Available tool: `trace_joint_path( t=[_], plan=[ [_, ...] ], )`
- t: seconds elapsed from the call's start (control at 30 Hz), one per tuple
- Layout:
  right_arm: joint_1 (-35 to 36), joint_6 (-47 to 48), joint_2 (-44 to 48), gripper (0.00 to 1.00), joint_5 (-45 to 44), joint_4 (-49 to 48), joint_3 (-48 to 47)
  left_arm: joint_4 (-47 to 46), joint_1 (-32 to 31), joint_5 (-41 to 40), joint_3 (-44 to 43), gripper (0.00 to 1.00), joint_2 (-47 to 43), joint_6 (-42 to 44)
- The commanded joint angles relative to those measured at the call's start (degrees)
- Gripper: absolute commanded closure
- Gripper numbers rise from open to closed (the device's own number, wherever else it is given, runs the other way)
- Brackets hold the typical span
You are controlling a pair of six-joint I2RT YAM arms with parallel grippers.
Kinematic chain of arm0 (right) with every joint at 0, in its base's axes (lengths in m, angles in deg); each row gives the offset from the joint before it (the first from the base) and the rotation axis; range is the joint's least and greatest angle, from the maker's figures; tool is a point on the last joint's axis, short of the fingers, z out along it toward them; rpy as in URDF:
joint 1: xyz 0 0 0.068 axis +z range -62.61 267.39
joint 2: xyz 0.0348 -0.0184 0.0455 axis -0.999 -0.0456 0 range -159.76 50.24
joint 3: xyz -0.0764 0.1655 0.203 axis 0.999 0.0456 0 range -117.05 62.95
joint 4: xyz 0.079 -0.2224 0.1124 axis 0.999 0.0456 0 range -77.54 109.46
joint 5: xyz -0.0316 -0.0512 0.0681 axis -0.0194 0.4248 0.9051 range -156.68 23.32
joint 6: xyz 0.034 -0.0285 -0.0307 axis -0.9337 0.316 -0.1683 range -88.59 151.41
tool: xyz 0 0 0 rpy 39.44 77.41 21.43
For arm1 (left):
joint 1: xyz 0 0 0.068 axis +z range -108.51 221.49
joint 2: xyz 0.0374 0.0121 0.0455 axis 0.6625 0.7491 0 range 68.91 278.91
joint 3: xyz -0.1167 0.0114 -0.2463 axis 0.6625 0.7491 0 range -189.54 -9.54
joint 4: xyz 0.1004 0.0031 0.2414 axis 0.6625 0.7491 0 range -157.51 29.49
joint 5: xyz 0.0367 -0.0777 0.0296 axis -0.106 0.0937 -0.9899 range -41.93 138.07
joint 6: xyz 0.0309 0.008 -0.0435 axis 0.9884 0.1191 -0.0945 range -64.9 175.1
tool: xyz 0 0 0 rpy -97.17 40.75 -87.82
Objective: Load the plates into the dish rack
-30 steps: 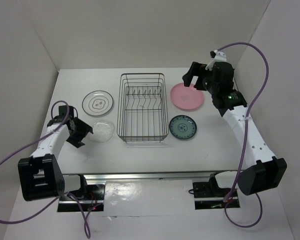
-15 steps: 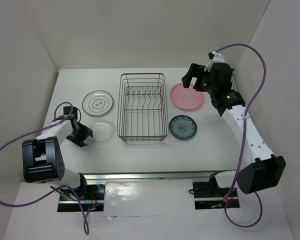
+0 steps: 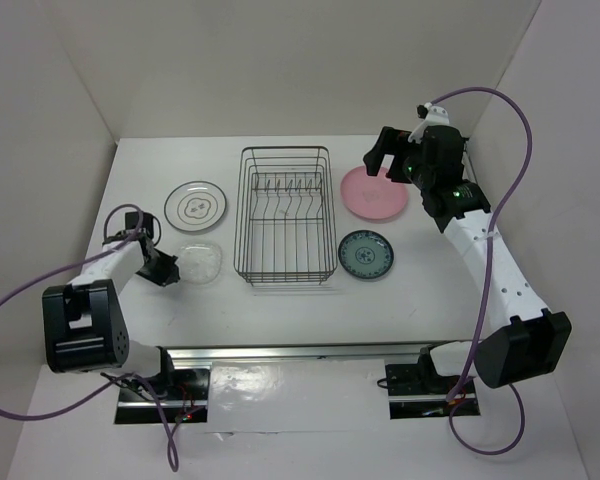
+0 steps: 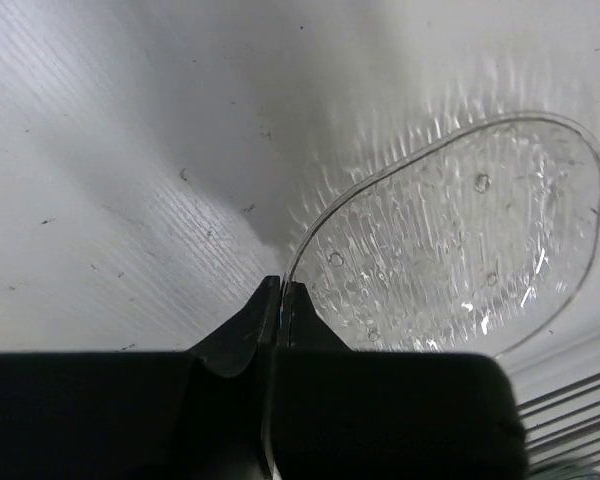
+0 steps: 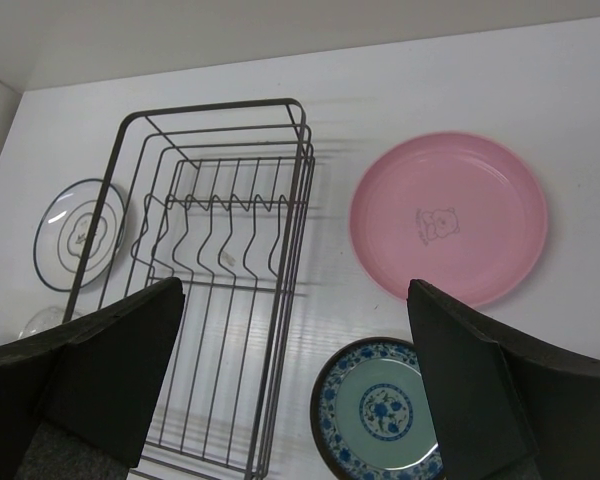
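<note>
The clear glass plate (image 3: 202, 260) (image 4: 460, 250) lies on the table left of the dish rack (image 3: 285, 149) (image 5: 298, 190). My left gripper (image 3: 170, 268) (image 4: 282, 290) is shut on that plate's near-left rim, low at the table. A white plate with a dark ring (image 3: 196, 206) (image 5: 80, 232) lies behind it. Right of the rack lie the pink plate (image 3: 375, 192) (image 5: 448, 215) and the blue-green patterned plate (image 3: 366, 254) (image 5: 380, 410). My right gripper (image 3: 380, 160) (image 5: 295, 290) hangs open high above the pink plate, holding nothing. No plate stands in the rack.
White walls close in the table on the left, back and right. The rack's upright tines (image 5: 225, 225) run across its far half. A purple cable (image 3: 500, 100) loops over the right arm.
My left gripper has closed on the glass plate's rim, and its arm has shifted a little toward the plate. The right arm has barely moved.
</note>
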State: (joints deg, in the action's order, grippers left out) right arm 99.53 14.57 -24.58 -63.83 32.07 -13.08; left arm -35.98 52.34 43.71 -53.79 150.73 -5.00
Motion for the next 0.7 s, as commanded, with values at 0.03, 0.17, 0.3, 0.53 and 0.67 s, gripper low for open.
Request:
trace_joint_path(
  t=[0.03, 0.17, 0.3, 0.53, 0.67],
  plan=[
    [0.4, 0.8, 1.3, 0.00, 0.6, -3.3, 0.1, 6.8, 0.4, -4.6, 2.0, 1.00, -3.2, -1.6],
    [0.4, 0.8, 1.3, 0.00, 1.1, -3.3, 0.1, 8.7, 0.4, -1.9, 2.5, 1.00, -9.9, -0.4],
    [0.4, 0.2, 1.3, 0.00, 1.9, -3.3, 0.1, 12.6, 0.4, 2.1, 2.5, 1.00, -18.8, 1.0],
    [0.4, -0.9, -1.0, 0.00, 10.9, -5.1, -0.5, 15.5, 0.4, 2.1, -7.4, 1.00, -36.6, 9.1],
    [4.4, -1.5, -3.9, 0.00, 22.4, -12.3, -0.5, 11.1, 0.4, 6.7, -15.3, 1.00, -37.5, 17.9]
  ],
)
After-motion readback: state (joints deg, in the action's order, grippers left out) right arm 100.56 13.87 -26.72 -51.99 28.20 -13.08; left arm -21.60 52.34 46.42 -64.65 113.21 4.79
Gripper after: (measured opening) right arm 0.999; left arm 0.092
